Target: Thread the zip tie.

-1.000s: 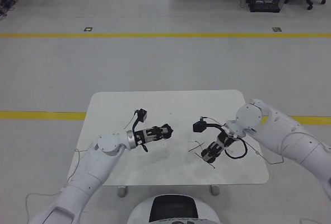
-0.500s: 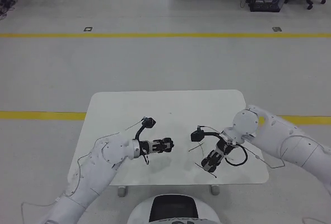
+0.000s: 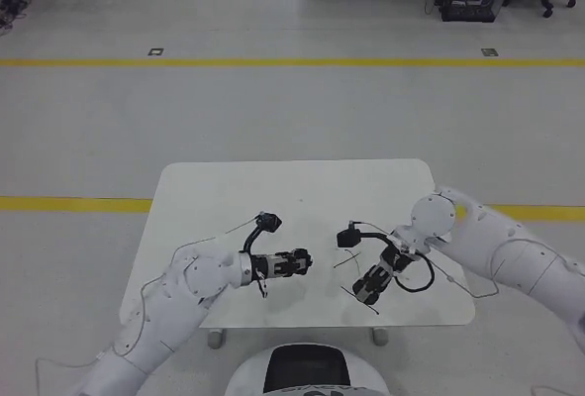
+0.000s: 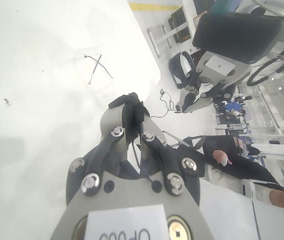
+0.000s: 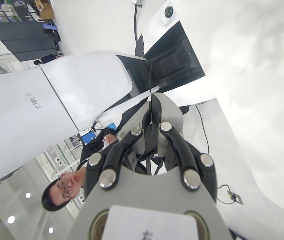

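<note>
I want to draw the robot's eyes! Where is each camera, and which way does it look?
Top: above the arms, looking down at the table; both arms, left gripper and right gripper show.
Left wrist: on the left arm, looking over its shut gripper at crossed ties on the table.
Right wrist: on the right arm, looking over its gripper, shut on a zip tie, into the room.
Shared: top and left wrist both show crossed ties and right gripper.

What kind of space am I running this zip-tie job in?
Probably a robotics lab or test hall: a pale floor marked with yellow lane lines, one white table standing alone on it, and what look like screens beyond the table.
</note>
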{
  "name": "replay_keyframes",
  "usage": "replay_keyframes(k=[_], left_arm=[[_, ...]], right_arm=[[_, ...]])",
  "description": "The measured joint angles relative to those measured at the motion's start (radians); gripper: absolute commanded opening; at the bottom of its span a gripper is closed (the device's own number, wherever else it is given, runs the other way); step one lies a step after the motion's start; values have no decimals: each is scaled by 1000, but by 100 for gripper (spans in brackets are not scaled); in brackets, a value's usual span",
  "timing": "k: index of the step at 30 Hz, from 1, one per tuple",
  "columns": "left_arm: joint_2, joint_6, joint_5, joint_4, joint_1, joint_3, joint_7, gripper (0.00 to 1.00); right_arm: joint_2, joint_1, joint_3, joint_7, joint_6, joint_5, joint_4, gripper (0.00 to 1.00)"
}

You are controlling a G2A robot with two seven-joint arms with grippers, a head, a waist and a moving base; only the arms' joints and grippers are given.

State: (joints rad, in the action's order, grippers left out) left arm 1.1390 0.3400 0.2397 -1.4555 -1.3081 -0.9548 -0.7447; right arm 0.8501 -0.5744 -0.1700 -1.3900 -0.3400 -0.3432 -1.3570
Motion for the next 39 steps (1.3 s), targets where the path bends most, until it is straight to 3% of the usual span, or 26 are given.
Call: replay_keyframes(k=[7, 12, 19, 34, 39], left_arm=[[1, -12, 13, -5, -3, 9, 15, 0], [12, -62, 47, -14, -1, 62, 84, 0], [20, -102, 63, -14, 6, 92, 167, 0], [15, -105, 55, -15, -1, 89, 191, 0], [11, -99, 63, -21, -4, 89, 197, 0]], right_arm=[[0, -6, -4, 12, 7, 2, -1, 0], [-1, -27, -38, 121, 73, 2, -16, 0], [9, -51, -63, 139, 154, 11, -28, 0], [20, -69, -86, 118, 172, 4, -11, 0], [23, -89, -101, 149, 214, 21, -4, 0]])
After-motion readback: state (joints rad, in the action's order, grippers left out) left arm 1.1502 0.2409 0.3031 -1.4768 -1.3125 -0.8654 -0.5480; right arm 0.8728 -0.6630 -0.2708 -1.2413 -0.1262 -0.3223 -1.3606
